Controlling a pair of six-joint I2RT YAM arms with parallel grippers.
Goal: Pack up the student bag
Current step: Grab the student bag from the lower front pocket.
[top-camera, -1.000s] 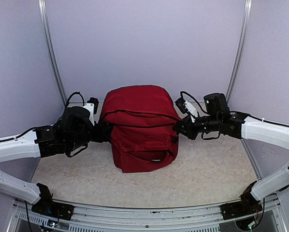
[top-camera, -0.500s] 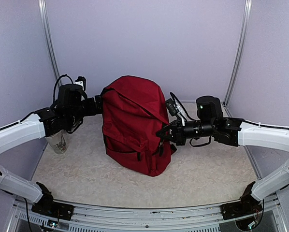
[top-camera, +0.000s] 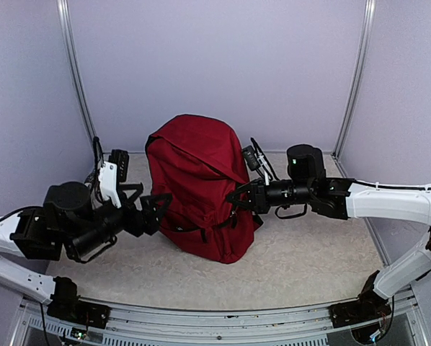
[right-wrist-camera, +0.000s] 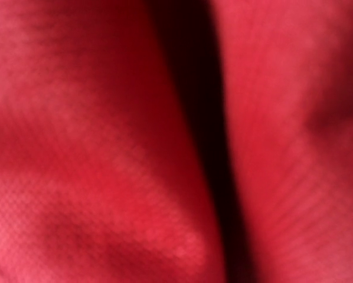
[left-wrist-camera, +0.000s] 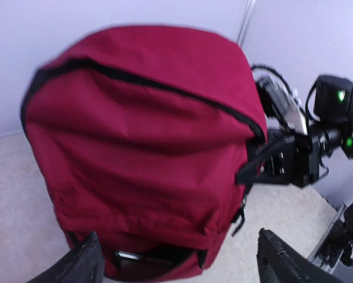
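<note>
The student bag (top-camera: pixel 197 187) is standing upright at the middle of the table (top-camera: pixel 309 267), between the 2 arms. To its left, the left gripper (top-camera: pixel 150 204) is gaping wide, its fingers (left-wrist-camera: pixel 82 265) framing the bag's lower front and gripping nothing; its arm is reaching in high over the table. On the right, the right gripper (top-camera: pixel 237 198) is pinching shut on the bag's right edge by the zipper, its arm stretching in level.

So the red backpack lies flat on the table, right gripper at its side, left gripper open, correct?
Not flat: the backpack stands upright, as the top external view shows. The right gripper is at its side, the left gripper open.
</note>
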